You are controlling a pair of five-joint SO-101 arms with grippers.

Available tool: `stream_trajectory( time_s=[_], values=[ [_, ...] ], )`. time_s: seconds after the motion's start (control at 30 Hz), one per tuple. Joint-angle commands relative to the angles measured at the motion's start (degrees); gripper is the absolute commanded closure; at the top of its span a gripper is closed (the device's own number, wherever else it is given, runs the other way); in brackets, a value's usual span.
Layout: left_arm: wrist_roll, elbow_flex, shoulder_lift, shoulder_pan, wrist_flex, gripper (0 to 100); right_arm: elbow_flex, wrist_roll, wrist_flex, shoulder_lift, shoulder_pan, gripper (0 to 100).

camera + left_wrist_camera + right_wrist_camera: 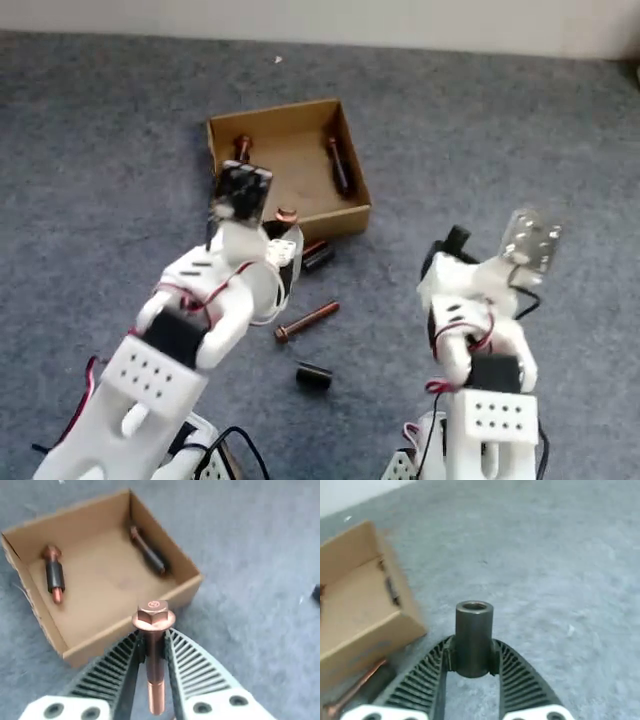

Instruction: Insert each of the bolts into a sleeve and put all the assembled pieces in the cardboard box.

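Our left claw (pixel 154 636) pinches a bolt (pixel 155 672) by its shank, head outward. Our right claw (pixel 471 647) pinches a sleeve (pixel 474 635) with its bore open outward. Both are near the box (pixel 340 220). We should line the shank up with the bore before pushing, keeping both grips firm. We count five bolts and five sleeves:
- the held pair
- a loose bolt (pixel 307 320) on the desk (pixel 520 130)
- a loose sleeve (pixel 313 377)
- two pieces (pixel 338 165) in the box
- seemingly a sleeved bolt (pixel 318 255) beside it
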Motion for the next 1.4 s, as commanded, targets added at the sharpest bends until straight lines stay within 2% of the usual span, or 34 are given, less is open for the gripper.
stream_trajectory(
  time_s=[0.0,0.33,0.57,0.67,0.83,0.97,1.37],
  values=[
    [3.3,2.5,-10.0,-0.7,-3.8,99,2.5,3.9,0.2,-6.6,-9.0,99.4],
    [10.6,6.0,-22.4,-0.6,-4.0,99,17.0,15.9,-12.7,-15.7,-23.3,99.4],
    [14.8,6.2,-24.6,-0.5,-4.0,99,23.3,19.3,-13.4,-26.8,-30.0,99.4],
    [18.1,8.3,-24.7,-0.4,-7.3,99,26.3,21.8,-13.3,-31.9,-32.6,99.4],
    [19.0,18.4,-25.0,1.5,-22.3,99,28.2,22.9,-13.3,-33.5,-34.3,99.4],
    [18.9,22.1,-25.0,5.4,-29.5,99,28.4,22.9,-13.3,-33.6,-34.3,99.4],
    [18.9,17.4,-25.0,6.0,-30.7,99,28.7,23.1,-13.2,-33.6,-34.3,99.4]
  ],
)
